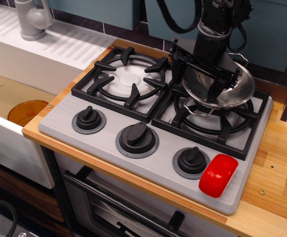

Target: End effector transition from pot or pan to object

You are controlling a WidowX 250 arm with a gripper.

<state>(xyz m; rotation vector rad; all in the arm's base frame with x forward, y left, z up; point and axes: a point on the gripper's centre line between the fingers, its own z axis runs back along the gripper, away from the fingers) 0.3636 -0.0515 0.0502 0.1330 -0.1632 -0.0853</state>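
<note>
The black gripper [198, 79] hangs from the bulky arm over the back right burner, right at the steel colander [232, 91]. One dark prong [215, 91] reaches down inside the bowl. The other prong [179, 63] stands apart at the colander's left rim, so the jaws look open. The colander sits tilted over the right burner grate [217, 126], with a wire loop handle at its front. The glossy red oblong piece [218, 175] lies on the grey stove panel at the front right corner, beside the right knob [191, 162], well in front of the gripper.
The left burner grate [128, 81] holds nothing. Two more black knobs [89, 120] [137, 139] sit along the front panel. A white sink with a grey tap [32, 19] is at the back left. An orange bowl [27, 111] lies low at the left. The wooden counter [276, 182] runs along the right.
</note>
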